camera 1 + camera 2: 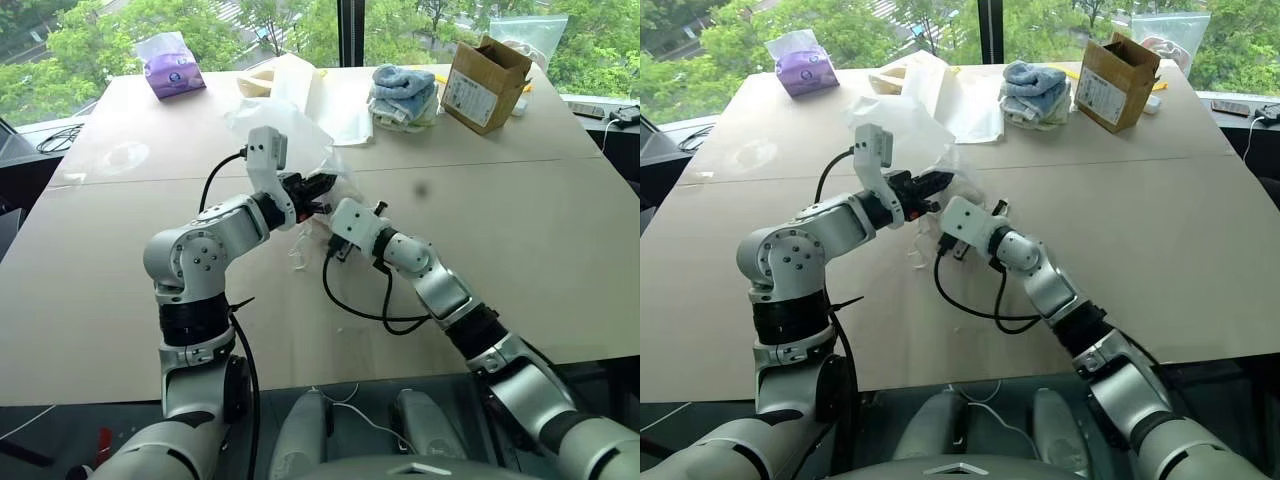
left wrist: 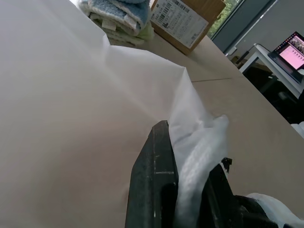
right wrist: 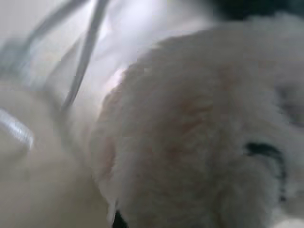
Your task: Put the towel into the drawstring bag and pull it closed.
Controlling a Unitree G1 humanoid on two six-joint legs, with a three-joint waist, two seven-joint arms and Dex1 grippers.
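The drawstring bag (image 1: 308,152) is thin, translucent white fabric, lifted off the table at its middle. My left gripper (image 1: 316,188) is shut on the bag's gathered mouth edge (image 2: 199,152), which is pinched between its black fingers (image 2: 156,180). My right gripper (image 1: 330,215) sits just below and beside the left one, pressed against the bag's mouth, with its fingertips hidden. The towel (image 3: 190,142), cream-white and fluffy, lies right in front of the right wrist camera. Thin white cords (image 3: 83,57) and bag fabric lie behind it.
At the table's far side are a purple tissue pack (image 1: 173,65), a flat white sheet-like bag (image 1: 325,95), a pile of blue and white towels (image 1: 402,95) and a cardboard box (image 1: 485,82). A black cable (image 1: 350,305) loops under the right arm.
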